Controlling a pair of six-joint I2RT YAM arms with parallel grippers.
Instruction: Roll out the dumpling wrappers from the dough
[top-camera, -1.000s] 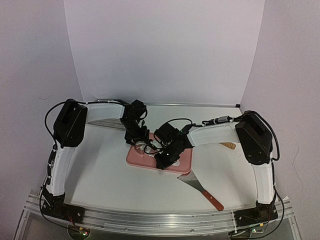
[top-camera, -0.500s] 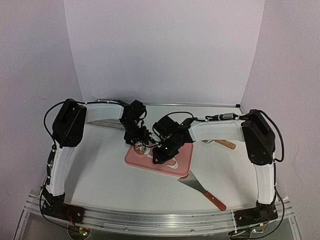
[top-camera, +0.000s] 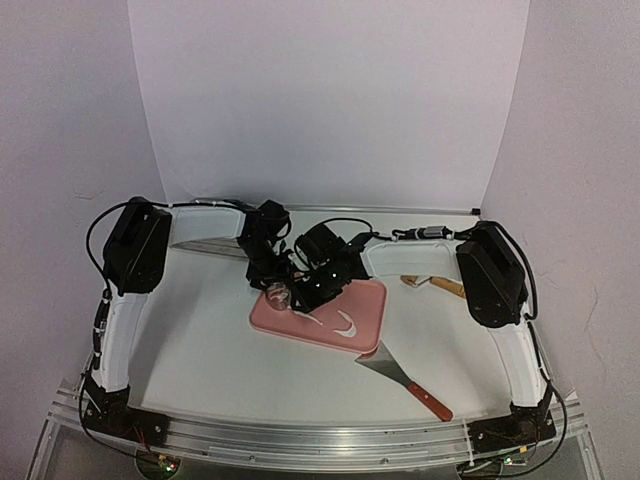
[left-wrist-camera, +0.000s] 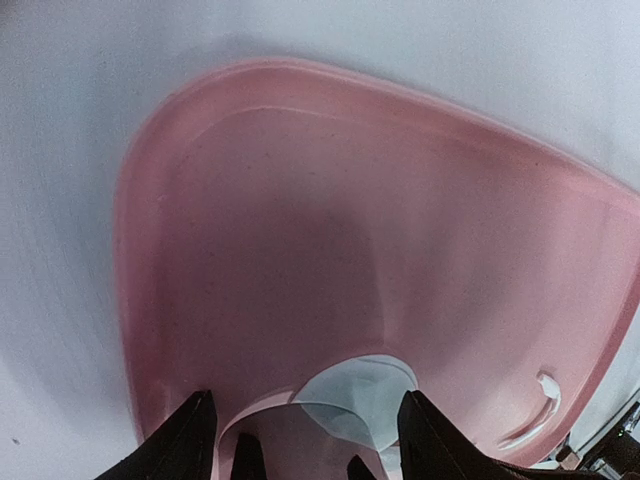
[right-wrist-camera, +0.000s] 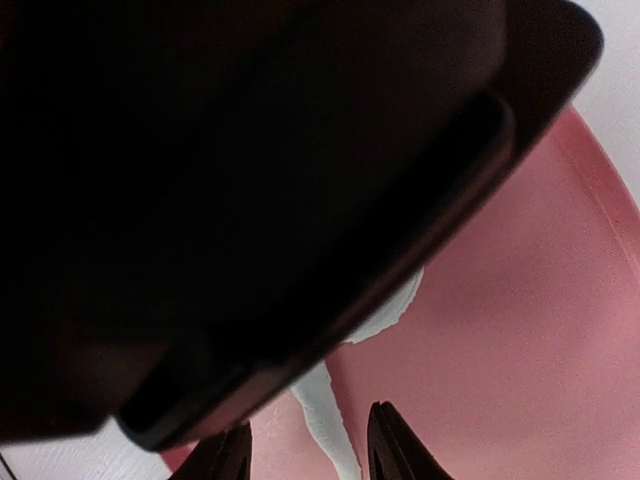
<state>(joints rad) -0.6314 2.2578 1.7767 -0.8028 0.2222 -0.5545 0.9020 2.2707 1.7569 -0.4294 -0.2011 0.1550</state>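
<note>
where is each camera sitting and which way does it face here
Top external: above and behind the bases, looking down at the table; both arms show, left gripper and right gripper at the pink tray.
Left wrist: on the left arm, facing down into the tray; its fingers at the bottom.
Right wrist: close over the tray, mostly blocked by a dark blurred shape; fingertips below.
Shared: all see the tray.

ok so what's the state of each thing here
pink plastic tray: flat on table
thin curved white dough strip: lying loose on tray
metal spatula with wooden handle: lying on table, untouched
left pincer: fingers apart, white dough piece between, grip unclear
right pincer: open above tray
</note>
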